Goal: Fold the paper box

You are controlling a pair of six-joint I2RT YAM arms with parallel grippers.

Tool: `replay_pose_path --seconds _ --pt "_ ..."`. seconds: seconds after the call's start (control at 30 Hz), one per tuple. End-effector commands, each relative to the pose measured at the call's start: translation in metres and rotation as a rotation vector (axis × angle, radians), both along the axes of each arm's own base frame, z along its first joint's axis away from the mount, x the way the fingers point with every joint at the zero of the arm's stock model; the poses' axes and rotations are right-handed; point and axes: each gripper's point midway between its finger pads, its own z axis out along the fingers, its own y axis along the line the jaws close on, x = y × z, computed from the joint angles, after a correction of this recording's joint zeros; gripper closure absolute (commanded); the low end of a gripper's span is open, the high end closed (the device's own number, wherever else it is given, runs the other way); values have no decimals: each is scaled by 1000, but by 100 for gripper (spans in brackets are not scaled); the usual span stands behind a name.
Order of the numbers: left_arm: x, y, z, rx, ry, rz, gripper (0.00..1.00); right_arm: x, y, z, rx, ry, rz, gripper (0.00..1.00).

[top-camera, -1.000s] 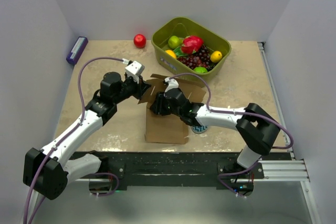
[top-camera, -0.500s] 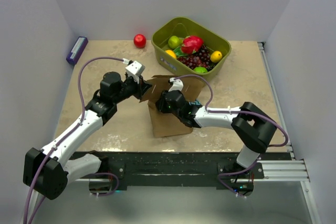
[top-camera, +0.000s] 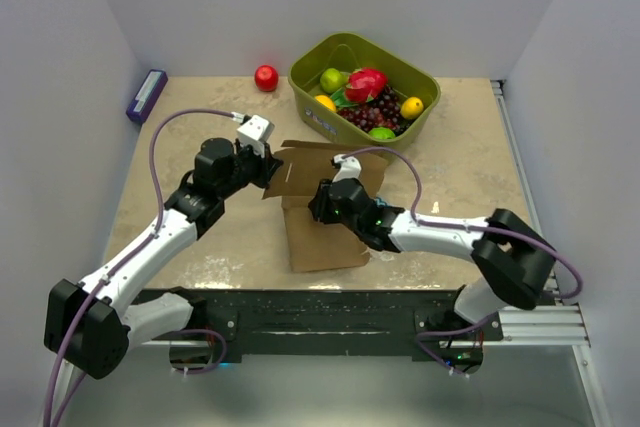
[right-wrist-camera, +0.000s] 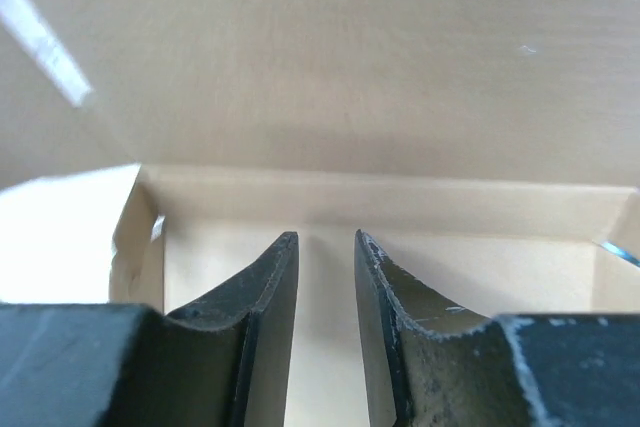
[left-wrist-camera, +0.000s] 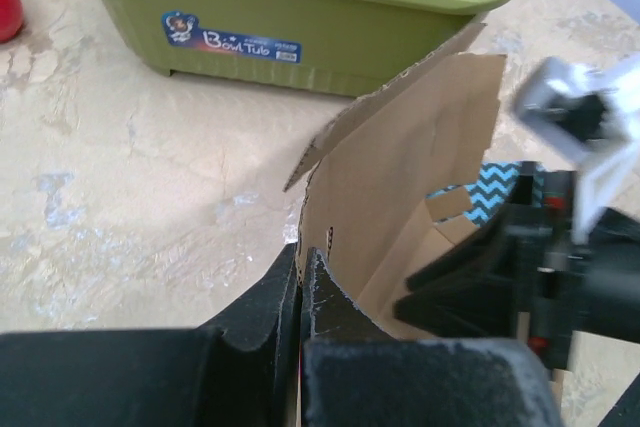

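The brown paper box [top-camera: 325, 237] lies partly raised in the table's middle, in front of the green basket [top-camera: 412, 127]. My left gripper [top-camera: 270, 173] is shut on the left edge of the box's raised lid; in the left wrist view the fingers [left-wrist-camera: 318, 297] pinch the cardboard edge [left-wrist-camera: 400, 177]. My right gripper [top-camera: 322, 203] reaches inside the box from the right. In the right wrist view its gripper [right-wrist-camera: 326, 242] is open by a narrow gap with nothing between the fingers, facing the box's inner panels [right-wrist-camera: 320, 67].
The basket [left-wrist-camera: 300, 17] holds several fruits. A red apple [top-camera: 266, 77] sits behind the box at the back. A purple block [top-camera: 146, 95] lies at the far left edge. A teal zigzag sponge [left-wrist-camera: 495, 192] shows behind the box wall.
The box has turned and shifted a little right, its back panel opening wider. My right gripper has moved right. The left gripper keeps its hold.
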Motion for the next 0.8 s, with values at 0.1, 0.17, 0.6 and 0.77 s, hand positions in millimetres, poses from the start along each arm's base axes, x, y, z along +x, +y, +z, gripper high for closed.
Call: replay_pose_path --seconds 0.1,0.17,0.6,0.77 --pt "7 3 -6 -2 33 60 100 -64 10 30 36 1 164 71" --pt "6 4 -9 -2 40 65 100 -76 21 34 66 8 200 73" --pt "7 4 -15 -4 58 75 100 -91 72 27 71 16 311 86" --pt "6 4 -14 -5 57 72 100 -89 76 33 89 5 308 86"
